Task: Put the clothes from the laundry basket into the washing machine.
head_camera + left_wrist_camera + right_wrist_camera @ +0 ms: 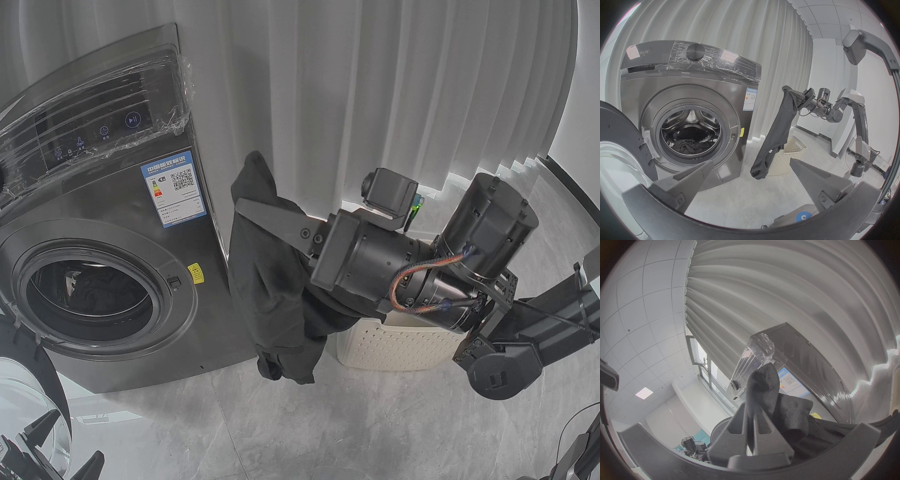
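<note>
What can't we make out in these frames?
Laundry basket contents: head view, blocked by the right arm and hanging black garment; left wrist view, by its own wall.
Clothes in the drum: dark heap, count unreadable in either view.
Washer door: head view, cut off by the edge.

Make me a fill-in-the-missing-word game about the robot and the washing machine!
1. The right gripper holds a black garment up between the washing machine and the laundry ____.
2. The machine's round door stands ____.
3. Some dark ____ already lie inside its drum.
4. Behind the machine hangs a white ____.

Missing words: basket; open; clothes; curtain.
</note>
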Robot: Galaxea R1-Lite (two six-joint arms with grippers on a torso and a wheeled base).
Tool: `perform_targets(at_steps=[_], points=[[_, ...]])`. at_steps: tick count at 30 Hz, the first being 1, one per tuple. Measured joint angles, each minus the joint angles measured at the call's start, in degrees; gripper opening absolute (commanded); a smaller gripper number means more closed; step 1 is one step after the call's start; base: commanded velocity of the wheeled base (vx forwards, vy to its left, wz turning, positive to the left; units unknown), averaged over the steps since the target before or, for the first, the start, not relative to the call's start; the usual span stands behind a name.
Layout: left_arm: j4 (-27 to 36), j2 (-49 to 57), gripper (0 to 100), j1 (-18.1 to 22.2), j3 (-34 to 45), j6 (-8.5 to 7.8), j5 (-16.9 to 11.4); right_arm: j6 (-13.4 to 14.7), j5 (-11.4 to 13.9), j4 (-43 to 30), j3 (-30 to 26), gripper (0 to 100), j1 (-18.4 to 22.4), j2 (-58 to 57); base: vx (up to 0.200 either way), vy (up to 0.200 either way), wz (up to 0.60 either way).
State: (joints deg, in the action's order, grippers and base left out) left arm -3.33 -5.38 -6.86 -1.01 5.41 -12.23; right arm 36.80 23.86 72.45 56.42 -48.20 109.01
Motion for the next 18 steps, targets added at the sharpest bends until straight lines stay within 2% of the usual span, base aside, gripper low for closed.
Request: perform_targets(at_steps=[4, 8, 16, 18], points=[[0.0, 0.0, 100, 0.0, 0.0, -0.05, 0.0, 0.01, -1.78, 1.73, -2.65, 0, 1.02, 0.5, 0.0, 0.0, 0.0], [0.0, 0.0, 100, 0.01, 0.0, -0.06, 0.05, 0.06, -2.35, 5.86, -5.23, 0, 1.76, 1.77, -0.2, 0.0, 0.0], [0.02, 0.0, 100, 0.01, 0.0, 0.06, 0.09, 0.67, -3.94, 6.35, -7.19, 0, 2.97, 3.32, -0.2, 0.0, 0.0], [0.02, 0.0, 100, 0.0, 0.0, 0.02, 0.09, 0.69, -3.94, 6.38, -7.36, 0, 3.08, 3.4, 0.0, 0.0, 0.0]])
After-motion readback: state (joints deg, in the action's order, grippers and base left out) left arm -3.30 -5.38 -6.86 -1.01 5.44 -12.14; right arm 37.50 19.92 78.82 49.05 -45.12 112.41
